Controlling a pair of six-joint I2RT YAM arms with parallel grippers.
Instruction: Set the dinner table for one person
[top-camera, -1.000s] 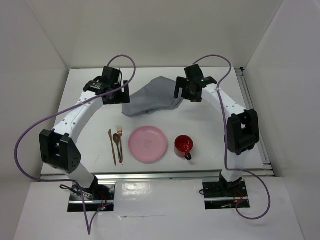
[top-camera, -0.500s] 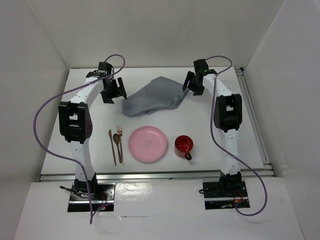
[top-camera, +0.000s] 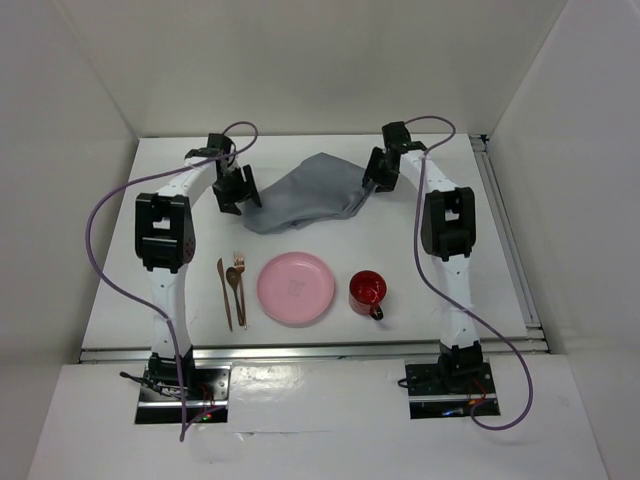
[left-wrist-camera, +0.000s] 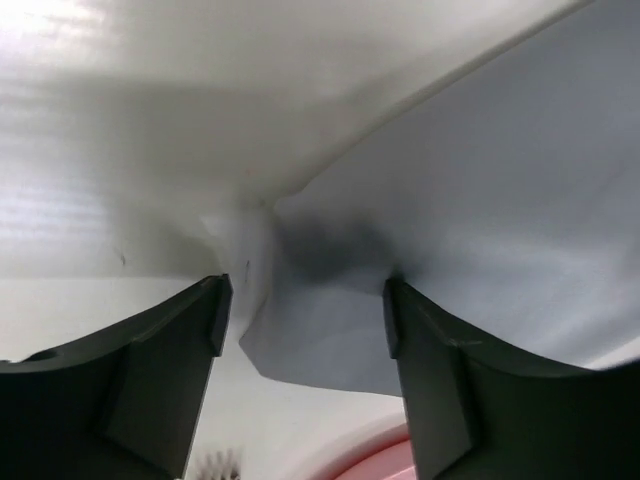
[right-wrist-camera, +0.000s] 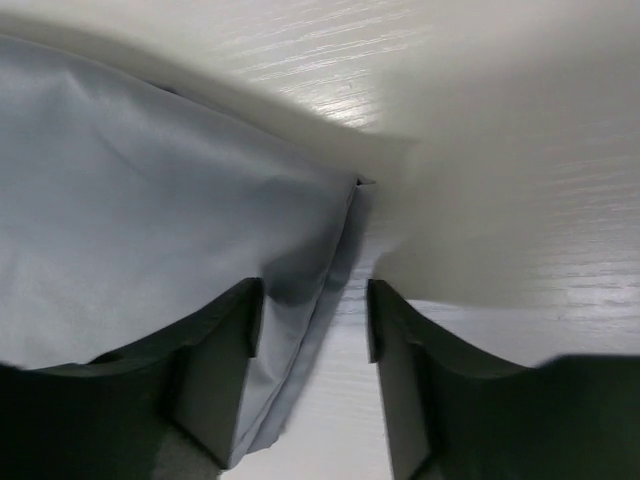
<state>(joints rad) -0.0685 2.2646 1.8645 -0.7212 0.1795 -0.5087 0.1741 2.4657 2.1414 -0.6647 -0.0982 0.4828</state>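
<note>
A crumpled grey cloth lies at the back middle of the white dinner table. My left gripper is open at the cloth's left end. In the left wrist view its fingers straddle a cloth corner. My right gripper is open at the cloth's right end. In the right wrist view the cloth's hem lies between its fingers, close to the left one. Nearer me stand a pink plate, a red mug and copper cutlery.
White walls close in the table on the left, back and right. Metal rails run along its right edge and near edge. The plate's rim shows at the bottom of the left wrist view.
Both arms have stretched out toward the back. The left gripper moved right and down onto the cloth's left corner. The right gripper came down at the cloth's right edge.
</note>
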